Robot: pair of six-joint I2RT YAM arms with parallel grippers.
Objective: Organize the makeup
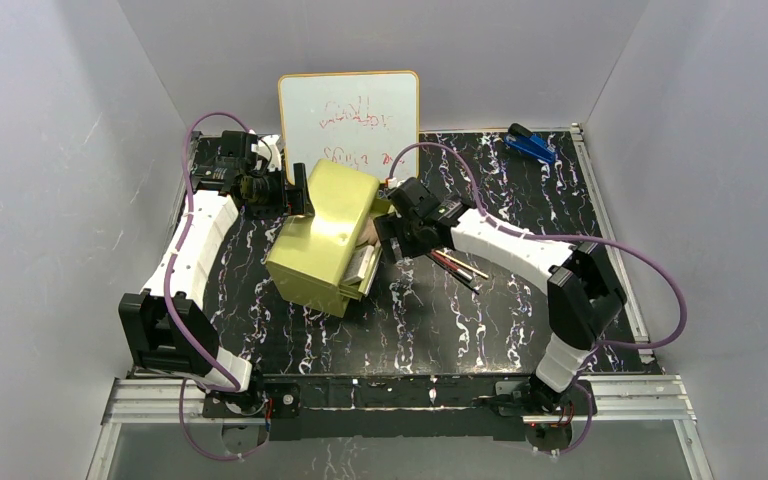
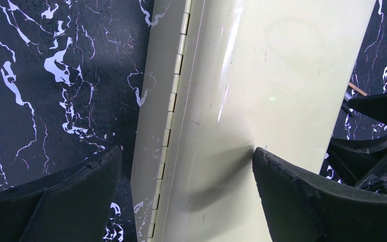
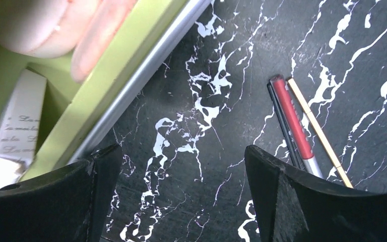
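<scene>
right hand point(image 3: 179, 156) spread, empty | dark-red stick point(image 3: 292, 118) on table point(image 3: 216, 50) | case point(image 1: 320, 250) open

One yellow-green case point(image 1: 320, 240), one whiteboard point(image 1: 350, 110), one blue stapler point(image 1: 531, 145). Three slim sticks point(image 3: 293, 118) on the tabletop point(image 1: 460, 320): black, red, tan. And one printed packet point(image 3: 15, 131)!

Lit bright and even from above. Throws only soft shadows on the table point(image 1: 440, 320). Shines white off the yellow box point(image 2: 262, 75). Looks sharp on the table, blurry on the pink disc point(image 3: 30, 25) close up.
</scene>
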